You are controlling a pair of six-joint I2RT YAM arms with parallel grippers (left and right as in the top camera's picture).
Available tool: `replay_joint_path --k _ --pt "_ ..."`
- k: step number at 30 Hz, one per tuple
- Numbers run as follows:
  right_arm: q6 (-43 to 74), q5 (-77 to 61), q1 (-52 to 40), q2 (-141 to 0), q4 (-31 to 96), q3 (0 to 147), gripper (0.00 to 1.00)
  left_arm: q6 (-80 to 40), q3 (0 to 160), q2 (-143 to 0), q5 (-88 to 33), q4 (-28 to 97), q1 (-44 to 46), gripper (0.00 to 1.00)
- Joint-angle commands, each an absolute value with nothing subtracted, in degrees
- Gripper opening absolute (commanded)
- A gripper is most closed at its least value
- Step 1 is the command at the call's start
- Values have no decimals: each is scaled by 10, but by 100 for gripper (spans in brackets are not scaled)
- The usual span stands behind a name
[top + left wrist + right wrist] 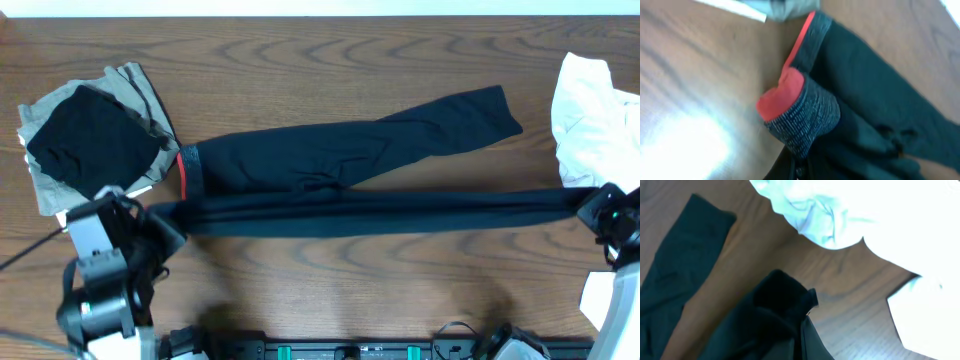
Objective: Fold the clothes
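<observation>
Our 2 arms reach in from the table's near edge, well apart. Our left gripper (160, 228) and right gripper (598, 205) each clamp one end of the leggings (380, 208).

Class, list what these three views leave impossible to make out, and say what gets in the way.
Left gripper fingertips: left wrist view, buried under the leggings' bunched waistband.
Right gripper fingertips: right wrist view, covered by the leg cuff.
White shirt: overhead, cut by the right edge; right wrist view, washed out by glare.
</observation>
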State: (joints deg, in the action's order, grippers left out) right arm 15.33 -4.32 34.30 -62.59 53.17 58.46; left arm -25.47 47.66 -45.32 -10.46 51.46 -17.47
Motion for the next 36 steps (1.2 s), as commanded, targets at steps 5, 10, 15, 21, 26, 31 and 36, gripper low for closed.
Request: replay_joint_path --k 5,10,15,21,26,31,36 --pt "158 -35 310 -743 510 633 1 -270 491 -586 -113 418 -177 6" --pt "158 -34 260 -817 480 660 1 -271 491 -663 -162 342 -176 6" --pt "159 -32 205 -884 458 698 1 -273 491 -712 -165 289 -150 6" --pt "159 -21 170 -958 440 745 1 -273 491 -748 -139 225 -112 6" --pt "159 -13 163 -1005 421 769 1 -288 491 -763 -95 198 -109 6" --pt "163 -8 163 -1046 394 786 1 -288 491 -776 -80 162 -109 6" --pt "173 -9 162 -1083 378 802 1 -297 491 -799 -81 121 -109 6"
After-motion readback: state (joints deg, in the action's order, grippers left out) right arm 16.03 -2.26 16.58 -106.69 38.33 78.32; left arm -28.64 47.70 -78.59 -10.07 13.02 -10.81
